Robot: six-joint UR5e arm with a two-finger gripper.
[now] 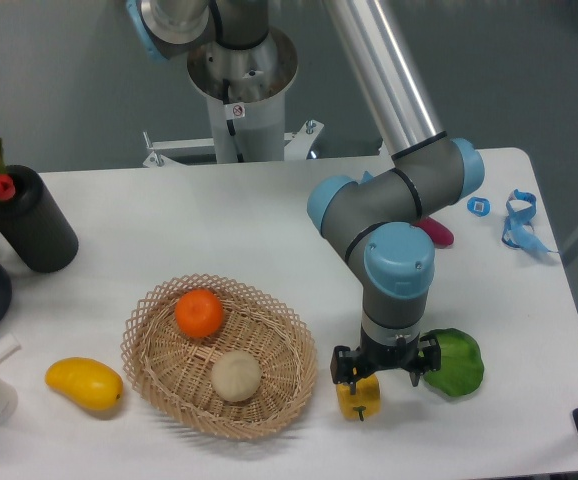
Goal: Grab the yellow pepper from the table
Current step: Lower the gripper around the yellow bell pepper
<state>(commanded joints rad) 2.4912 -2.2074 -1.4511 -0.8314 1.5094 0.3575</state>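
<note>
Pointing straight down, the gripper [359, 385] stood over the yellow pepper [358, 397], which sat on the white counter [269, 215] near its front edge. The pepper lay below and left of the centre of the gripper's body, with a dark finger [341, 367] visible at its upper left side, touching or very nearly touching it; whether the fingers were pinching the pepper or only bracketing it could not be told from this view. The pepper's lower edge appeared to rest on the counter. Just to the right of the gripper lay a green leafy vegetable [455, 362], close beside it but apart from the pepper. To the left of the gripper, near the pepper, stood a woven basket [159, 350] holding an orange [199, 313] and a pale round fruit [236, 376]. Farther left, beyond the basket, lay a smooth yellow mango-like fruit [85, 384]. Behind the gripper, partly hidden by the arm [394, 215], a pink object [437, 232] showed on the counter.
</note>
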